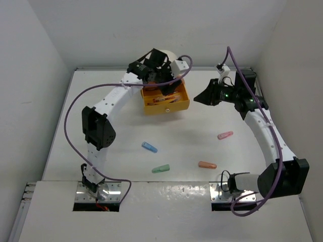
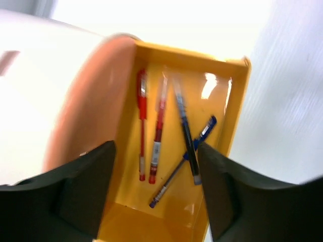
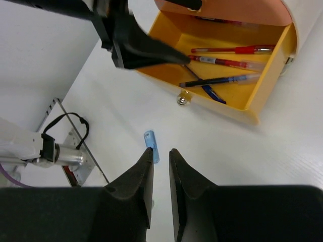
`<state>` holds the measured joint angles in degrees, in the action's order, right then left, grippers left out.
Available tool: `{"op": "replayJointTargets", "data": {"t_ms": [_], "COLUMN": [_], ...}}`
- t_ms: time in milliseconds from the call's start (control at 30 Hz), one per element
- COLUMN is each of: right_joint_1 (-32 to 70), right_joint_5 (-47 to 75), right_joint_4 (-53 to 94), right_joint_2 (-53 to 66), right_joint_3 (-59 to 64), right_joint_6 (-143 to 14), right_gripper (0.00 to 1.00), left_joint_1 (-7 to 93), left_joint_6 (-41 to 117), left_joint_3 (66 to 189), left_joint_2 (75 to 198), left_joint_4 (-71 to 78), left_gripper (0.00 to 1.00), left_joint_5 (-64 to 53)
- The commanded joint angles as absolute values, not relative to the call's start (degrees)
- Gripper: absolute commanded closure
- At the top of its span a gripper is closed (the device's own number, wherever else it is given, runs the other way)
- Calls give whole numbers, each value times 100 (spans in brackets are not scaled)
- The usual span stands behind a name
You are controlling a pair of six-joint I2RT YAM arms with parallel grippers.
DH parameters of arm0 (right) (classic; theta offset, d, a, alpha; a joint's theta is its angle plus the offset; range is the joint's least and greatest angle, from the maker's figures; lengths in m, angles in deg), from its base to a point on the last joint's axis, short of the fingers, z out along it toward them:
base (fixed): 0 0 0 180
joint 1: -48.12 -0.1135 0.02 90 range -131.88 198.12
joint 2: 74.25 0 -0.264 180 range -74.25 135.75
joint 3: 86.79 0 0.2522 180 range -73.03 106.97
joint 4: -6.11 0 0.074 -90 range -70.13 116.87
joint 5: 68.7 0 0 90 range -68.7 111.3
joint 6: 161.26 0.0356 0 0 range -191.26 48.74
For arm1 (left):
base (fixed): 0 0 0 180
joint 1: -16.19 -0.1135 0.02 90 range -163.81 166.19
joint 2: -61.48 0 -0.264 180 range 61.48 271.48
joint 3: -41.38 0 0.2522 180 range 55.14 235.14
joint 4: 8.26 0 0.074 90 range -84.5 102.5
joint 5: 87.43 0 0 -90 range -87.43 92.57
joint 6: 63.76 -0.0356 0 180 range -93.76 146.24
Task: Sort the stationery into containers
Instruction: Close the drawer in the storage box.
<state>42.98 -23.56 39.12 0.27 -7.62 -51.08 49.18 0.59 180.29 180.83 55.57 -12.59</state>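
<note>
Hovering over the open orange-yellow drawer (image 1: 166, 106), the left gripper (image 2: 156, 196) stands wide apart and empty; two thin red pens (image 2: 142, 131) and two crossed blue pens (image 2: 187, 146) lie inside. The right gripper (image 3: 160, 154), only narrowly parted, holds nothing above the white table (image 1: 121, 151). A blue capsule-shaped piece (image 1: 149, 147), a green one (image 1: 161, 169), an orange one (image 1: 207, 165) and a pink one (image 1: 225, 135) lie well apart on it.

The left pincer (image 2: 154, 150) hung over the open yellow drawer (image 1: 166, 107), blocking entry from above; the bench (image 1: 121, 141) before it lay open.
</note>
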Motion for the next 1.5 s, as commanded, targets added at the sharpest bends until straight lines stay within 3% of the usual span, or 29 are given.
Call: {"op": "replayJointTargets", "data": {"t_ms": [0, 133, 233, 333, 567, 700, 867, 1000, 1467], "right_joint_1": [4232, 4206, 4127, 4074, 3828, 3670, 3512, 3415, 3318], "right_joint_5": [-2300, -2151, -2001, -1948, -1510, -1053, -710, -534, -349], "right_joint_4": [3526, 3244, 3200, 3367, 3718, 3254, 2612, 2524, 2189], "right_joint_2": [-279, -429, -429, -263, 283, 423, 818, 1389, 2480], "right_joint_3": [-799, -992, -1036, -905, -781, -1308, -1485, -1204, -492], "right_joint_6": [-4974, -4806, -4920, -5131, -5325, -4947, -4464, -4218, -4015], "right_gripper": [82, 82, 82, 83, 91, 100, 100, 100, 100], "left_joint_1": [4538, 4317, 4370, 4361, 4352, 4624, 4660, 4660, 4467], "left_joint_6": [775, 1305, 1384, 1402, 1691, 1850, 1903, 1964, 1929], "left_joint_3": [17734, 15559, 14607, 13955, 12495, 12098, 11851, 11632, 12097], "left_joint_2": [16960, 15442, 14806, 14542, 14164, 13935, 13873, 13961, 14664], "left_joint_4": [4490, 3041, 2897, 3159, 2828, 2327, 2036, 1746, 1491], "left_gripper": [31, 59, 76, 82, 82, 82, 88, 99, 100], "left_joint_5": [-1675, -2711, -3091, -3232, -2795, -1652, -1194, -615, -367]}}
